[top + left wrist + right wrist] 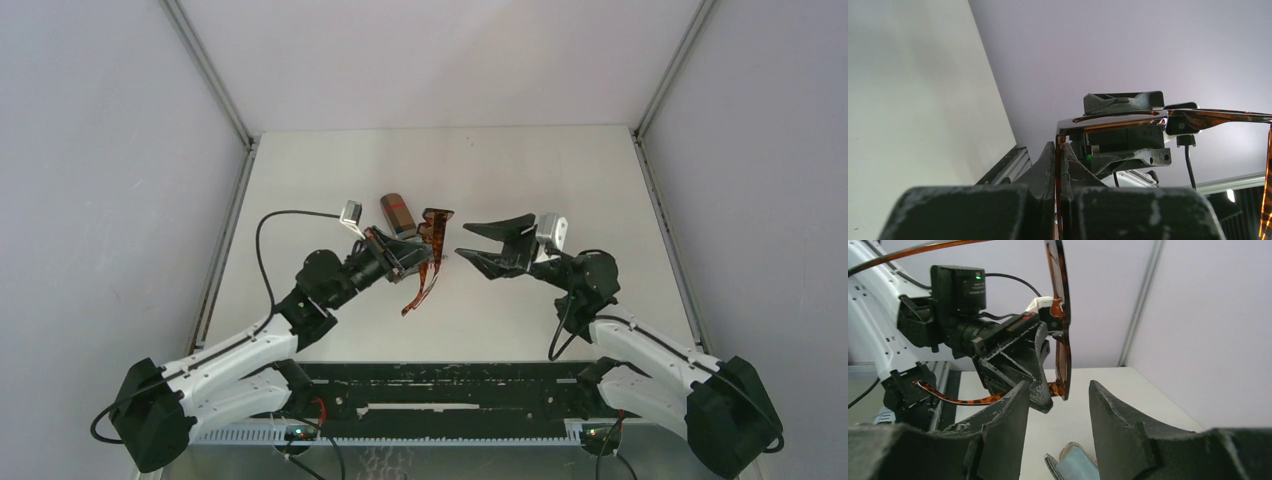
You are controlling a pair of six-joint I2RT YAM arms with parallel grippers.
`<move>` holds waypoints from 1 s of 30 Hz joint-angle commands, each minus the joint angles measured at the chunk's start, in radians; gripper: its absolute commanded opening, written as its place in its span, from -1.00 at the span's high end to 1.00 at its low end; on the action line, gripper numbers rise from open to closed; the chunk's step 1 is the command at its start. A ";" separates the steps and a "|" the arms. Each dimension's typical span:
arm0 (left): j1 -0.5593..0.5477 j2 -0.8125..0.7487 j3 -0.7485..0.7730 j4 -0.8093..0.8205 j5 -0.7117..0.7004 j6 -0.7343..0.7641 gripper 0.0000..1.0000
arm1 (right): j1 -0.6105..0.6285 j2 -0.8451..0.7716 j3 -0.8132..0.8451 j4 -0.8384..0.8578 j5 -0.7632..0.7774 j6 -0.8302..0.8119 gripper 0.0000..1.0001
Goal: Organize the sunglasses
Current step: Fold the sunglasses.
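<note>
The dark brown tortoiseshell sunglasses (432,240) hang in the air above the middle of the table. My left gripper (415,250) is shut on one thin temple arm (1058,165), which runs up between its fingers (1048,160). The sunglasses' front (1064,340) stands on edge, and the other temple arm (420,292) sticks out roughly level from its top, unfolded. My right gripper (466,241) faces them from the right, open, a short way off. Its fingers (1013,405) frame the lower end of the front without touching it. In the left wrist view my left gripper (1058,146) points at the right gripper (1124,102) behind the frame.
A brown case (398,213) with a red patch lies on the table just behind the left gripper. The open case holds a light blue cloth (1075,465). Grey walls and metal rails (215,250) bound the white table (560,170).
</note>
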 commanded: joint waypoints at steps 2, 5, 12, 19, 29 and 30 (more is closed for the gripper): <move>0.006 0.027 -0.024 0.144 0.054 -0.065 1.00 | 0.009 0.082 0.085 0.116 -0.107 0.064 0.07; 0.006 0.037 -0.026 0.148 0.066 -0.062 0.99 | 0.018 0.109 0.104 0.130 -0.106 0.064 0.09; 0.006 0.040 -0.029 0.147 0.073 -0.056 0.99 | 0.026 0.167 0.150 0.144 -0.105 0.073 0.16; 0.006 0.044 -0.028 0.153 0.081 -0.056 1.00 | 0.027 0.189 0.194 0.139 -0.115 0.083 0.23; 0.006 0.040 -0.029 0.153 0.090 -0.053 1.00 | 0.037 0.226 0.234 0.127 -0.171 0.109 0.42; 0.006 0.037 -0.029 0.154 0.089 -0.053 1.00 | 0.037 0.229 0.237 0.127 -0.173 0.110 0.45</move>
